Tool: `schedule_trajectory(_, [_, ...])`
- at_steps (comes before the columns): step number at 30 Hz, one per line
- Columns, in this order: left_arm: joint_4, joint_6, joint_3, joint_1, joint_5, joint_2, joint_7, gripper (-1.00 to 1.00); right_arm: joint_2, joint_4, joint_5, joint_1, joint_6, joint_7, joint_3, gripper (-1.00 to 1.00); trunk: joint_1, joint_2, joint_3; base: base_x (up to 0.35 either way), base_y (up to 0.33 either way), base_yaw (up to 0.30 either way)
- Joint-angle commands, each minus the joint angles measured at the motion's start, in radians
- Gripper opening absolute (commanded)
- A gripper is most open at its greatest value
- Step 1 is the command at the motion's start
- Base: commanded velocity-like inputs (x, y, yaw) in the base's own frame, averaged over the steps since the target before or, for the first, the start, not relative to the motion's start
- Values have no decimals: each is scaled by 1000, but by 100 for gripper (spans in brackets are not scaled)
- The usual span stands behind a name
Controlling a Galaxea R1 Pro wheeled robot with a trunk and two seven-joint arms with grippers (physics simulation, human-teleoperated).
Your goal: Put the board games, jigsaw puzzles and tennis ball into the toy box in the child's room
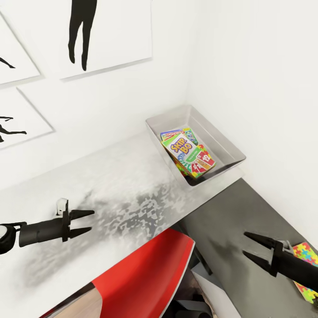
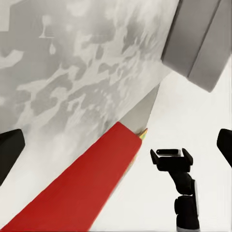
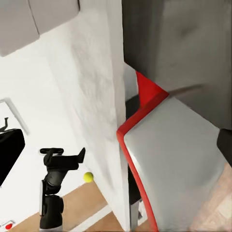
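One toy box on the bench, ahead of both pincers, holds one SKIP-BO game atop other flat pieces. One jigsaw puzzle beside the right pincer. One tennis ball. Left pincer, right pincer: spread, empty.

White walls carry black silhouette pictures; a red chair stands below.

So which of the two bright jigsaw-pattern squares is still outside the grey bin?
The multicoloured jigsaw-pattern square on the dark grey unit, behind the right gripper; the other pokes out under the SKIP-BO box inside the light grey toy box.
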Motion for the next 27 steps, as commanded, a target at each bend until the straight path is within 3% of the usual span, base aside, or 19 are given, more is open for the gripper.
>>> schedule_trajectory(1, [-4, 1, -3, 3, 0, 14, -32, 100, 2, -1, 2, 19, 2, 7, -1, 100, 1, -2, -1, 0, 0, -186])
schedule_trajectory(6, [-12, 1, -7, 12, -2, 41, -121, 100, 7, -1, 4, 50, 2, 22, 3, 100, 1, -2, 2, 0, 0, -230])
schedule_trajectory(13, [-14, 1, -6, 15, -1, 51, -144, 100, 8, -1, 5, 56, 2, 27, 3, 100, 1, -2, 7, 0, 0, -254])
schedule_trajectory(19, [-14, 1, -4, 15, 1, 81, -161, 100, 8, -1, 11, 58, 2, 26, 5, 100, 1, -2, 8, 0, 0, -116])
schedule_trajectory(27, [-14, 1, -2, 15, 0, 97, -186, 100, 13, -1, 95, 53, 2, 27, 8, 100, 1, -2, 9, 0, 0, -18])
